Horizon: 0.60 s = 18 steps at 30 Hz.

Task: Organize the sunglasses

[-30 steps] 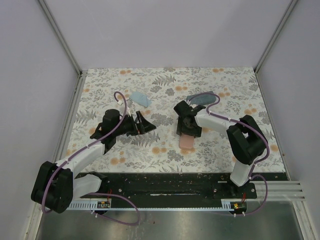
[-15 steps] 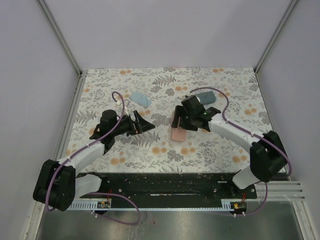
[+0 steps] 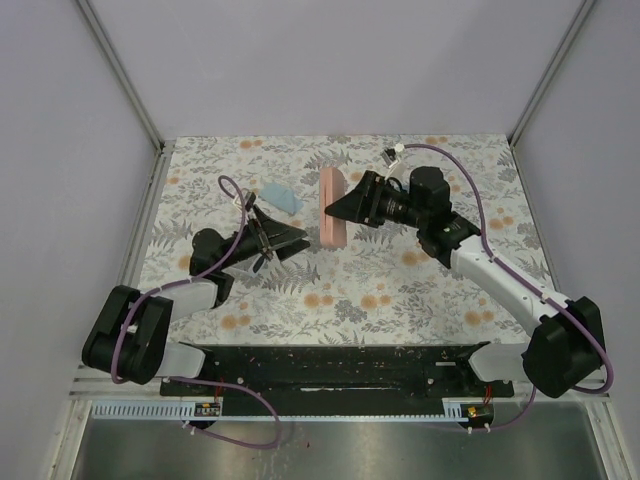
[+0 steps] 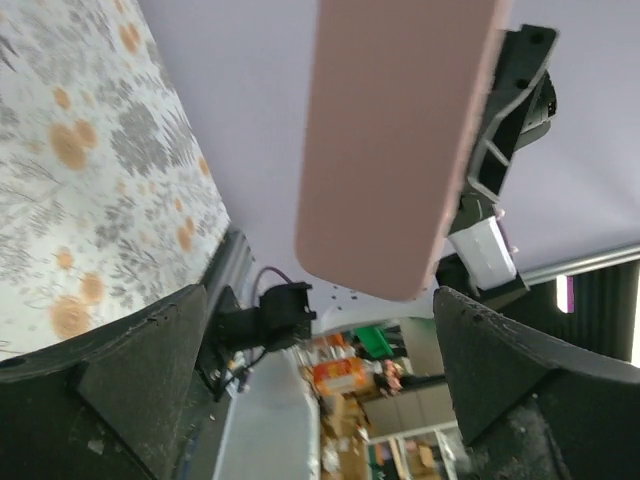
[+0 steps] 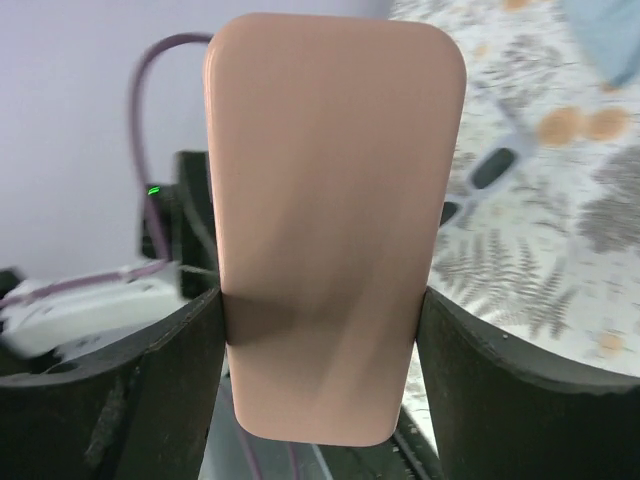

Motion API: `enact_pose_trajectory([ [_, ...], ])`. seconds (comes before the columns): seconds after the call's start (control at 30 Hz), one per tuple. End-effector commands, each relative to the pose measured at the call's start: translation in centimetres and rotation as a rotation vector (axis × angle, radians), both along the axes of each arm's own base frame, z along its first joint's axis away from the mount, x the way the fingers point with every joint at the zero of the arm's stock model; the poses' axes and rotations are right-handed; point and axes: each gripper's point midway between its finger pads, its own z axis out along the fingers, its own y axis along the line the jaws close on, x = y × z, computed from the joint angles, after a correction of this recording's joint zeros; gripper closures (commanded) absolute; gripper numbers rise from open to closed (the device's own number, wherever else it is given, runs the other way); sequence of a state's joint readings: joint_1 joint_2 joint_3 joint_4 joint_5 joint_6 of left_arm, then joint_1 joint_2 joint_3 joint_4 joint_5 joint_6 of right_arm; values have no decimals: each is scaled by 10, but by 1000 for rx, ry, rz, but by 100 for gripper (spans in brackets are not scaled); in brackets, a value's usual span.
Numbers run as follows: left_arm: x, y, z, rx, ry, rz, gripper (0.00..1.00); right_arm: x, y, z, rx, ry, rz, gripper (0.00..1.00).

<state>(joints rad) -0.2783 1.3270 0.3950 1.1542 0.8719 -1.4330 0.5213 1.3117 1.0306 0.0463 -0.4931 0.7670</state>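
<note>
One pink case (image 5: 335,200) in R tool (image 5: 322,345)

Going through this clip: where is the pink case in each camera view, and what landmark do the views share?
Top external: pink case upper middle, just left of centre, in the right gripper.
Left wrist: upper centre, running off the top edge.
Right wrist: fills the centre, clamped between the fingers.
Shared landmark: floral table cover, left side in left wrist, right side in right wrist.
</note>
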Motion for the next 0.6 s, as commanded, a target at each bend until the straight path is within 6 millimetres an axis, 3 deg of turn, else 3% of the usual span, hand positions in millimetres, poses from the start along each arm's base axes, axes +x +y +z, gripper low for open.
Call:
enact_pose_trajectory([
  [0.0,-38,-8,90,-225,-365,-101,1,-38,18,72,237,-130,237,53],
  [0.2,-37,-14,103,-260,-386,-96,1,-44,20,77,289,-98,268,54],
  [0.57,-47,-12,122,-291,-458,-86,1,-46,23,56,312,-15,284,57],
])
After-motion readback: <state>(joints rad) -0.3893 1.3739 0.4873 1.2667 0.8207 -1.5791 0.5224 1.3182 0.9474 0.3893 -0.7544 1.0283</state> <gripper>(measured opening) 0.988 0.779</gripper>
